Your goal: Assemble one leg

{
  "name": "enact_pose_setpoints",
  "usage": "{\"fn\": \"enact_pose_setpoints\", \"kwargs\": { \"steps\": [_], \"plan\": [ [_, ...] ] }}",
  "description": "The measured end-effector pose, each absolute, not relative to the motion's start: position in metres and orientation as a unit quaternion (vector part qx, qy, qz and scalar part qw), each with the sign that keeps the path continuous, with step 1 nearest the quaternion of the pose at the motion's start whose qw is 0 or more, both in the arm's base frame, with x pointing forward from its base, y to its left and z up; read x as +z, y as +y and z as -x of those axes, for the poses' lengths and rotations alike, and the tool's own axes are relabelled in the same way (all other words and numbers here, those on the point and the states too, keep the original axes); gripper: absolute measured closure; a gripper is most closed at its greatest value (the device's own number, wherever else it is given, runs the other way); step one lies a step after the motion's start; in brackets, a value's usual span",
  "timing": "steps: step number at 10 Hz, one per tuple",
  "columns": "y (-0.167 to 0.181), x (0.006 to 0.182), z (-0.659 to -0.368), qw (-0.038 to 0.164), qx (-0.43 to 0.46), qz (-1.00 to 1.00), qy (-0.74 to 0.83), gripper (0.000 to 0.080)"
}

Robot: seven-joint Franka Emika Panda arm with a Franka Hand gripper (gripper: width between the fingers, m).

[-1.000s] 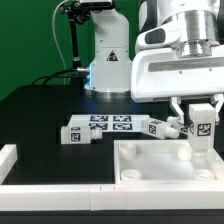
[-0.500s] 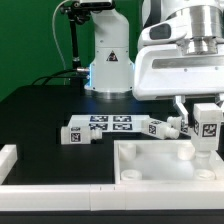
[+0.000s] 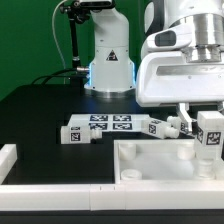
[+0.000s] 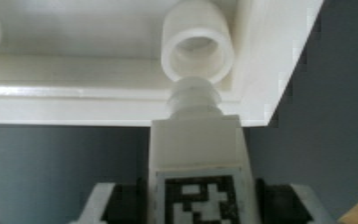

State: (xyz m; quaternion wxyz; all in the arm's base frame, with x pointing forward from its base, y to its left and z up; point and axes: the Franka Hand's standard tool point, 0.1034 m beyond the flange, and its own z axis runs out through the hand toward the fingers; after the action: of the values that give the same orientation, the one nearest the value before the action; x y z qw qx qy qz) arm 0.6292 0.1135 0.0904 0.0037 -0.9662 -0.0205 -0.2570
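Note:
My gripper [image 3: 211, 122] is shut on a white leg [image 3: 209, 140] with a tag sticker and holds it upright over the near right corner of the large white square panel [image 3: 150, 165]. In the wrist view the leg [image 4: 197, 140] points its narrow tip at a round corner hole [image 4: 202, 45] of the panel [image 4: 87, 60]; the tip sits just short of the hole. My gripper [image 4: 197, 205] grips the leg on its tagged end. Several other legs [image 3: 105, 127] lie in a row behind the panel.
The robot base [image 3: 110, 60] stands at the back. A white rail [image 3: 8, 160] runs along the exterior view's left and front edge. The black table [image 3: 40, 115] lies around the parts.
My gripper with the leg has moved a little toward the exterior view's right, nearer the panel's right corner. The other parts have not moved.

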Motion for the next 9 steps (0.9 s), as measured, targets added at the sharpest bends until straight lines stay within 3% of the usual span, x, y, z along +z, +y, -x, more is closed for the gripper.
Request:
{"fn": "enact_pose_setpoints", "kwargs": {
  "steps": [9],
  "plan": [
    [0.1126, 0.0765, -0.6242, -0.001, -0.251, 0.968, -0.026, 0.0515]
  ]
}}
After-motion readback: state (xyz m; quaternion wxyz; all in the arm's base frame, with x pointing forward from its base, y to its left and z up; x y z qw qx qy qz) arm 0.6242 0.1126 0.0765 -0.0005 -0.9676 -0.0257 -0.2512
